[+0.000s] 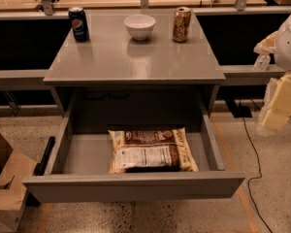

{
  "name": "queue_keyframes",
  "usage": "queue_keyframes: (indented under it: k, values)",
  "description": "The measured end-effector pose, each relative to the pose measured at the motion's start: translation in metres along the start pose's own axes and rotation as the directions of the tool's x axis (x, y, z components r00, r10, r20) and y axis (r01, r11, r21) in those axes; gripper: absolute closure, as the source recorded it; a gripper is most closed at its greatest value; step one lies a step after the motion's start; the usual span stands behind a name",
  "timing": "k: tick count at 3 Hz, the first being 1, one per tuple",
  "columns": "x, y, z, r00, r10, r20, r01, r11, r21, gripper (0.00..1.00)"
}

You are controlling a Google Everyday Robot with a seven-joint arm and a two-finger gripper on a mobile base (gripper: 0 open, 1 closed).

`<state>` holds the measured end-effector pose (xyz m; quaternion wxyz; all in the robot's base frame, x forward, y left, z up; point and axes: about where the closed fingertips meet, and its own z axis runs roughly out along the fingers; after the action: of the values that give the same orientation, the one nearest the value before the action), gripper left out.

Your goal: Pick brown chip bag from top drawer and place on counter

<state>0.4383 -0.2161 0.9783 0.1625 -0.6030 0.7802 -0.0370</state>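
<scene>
The brown chip bag (152, 150) lies flat on the floor of the open top drawer (87, 154), label side up, right of the drawer's middle. The drawer is pulled fully out below the grey counter (136, 57). My gripper (277, 106) hangs at the right edge of the camera view, beside the table and above the floor. It is well to the right of the drawer and apart from the bag. It holds nothing that I can see.
On the counter's far edge stand a blue soda can (79, 23), a white bowl (139, 26) and a brown can (181, 24). A cardboard box (5, 178) sits on the floor at the left. A black cable (250, 154) runs along the floor at the right.
</scene>
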Motion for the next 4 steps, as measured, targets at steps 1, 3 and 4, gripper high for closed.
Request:
queue_keyframes:
  k: [1,3,4]
  values:
    - [0.000,0.000,0.000,1.000,0.000,0.000,0.000,1.0000,0.000,0.00]
    - [-0.015,-0.031,0.050,0.983,0.181,0.012,-0.182,0.9792,0.090,0.00]
    - [-0.016,-0.034,0.050,0.961,0.275,0.027,-0.277,0.9553,0.104,0.00]
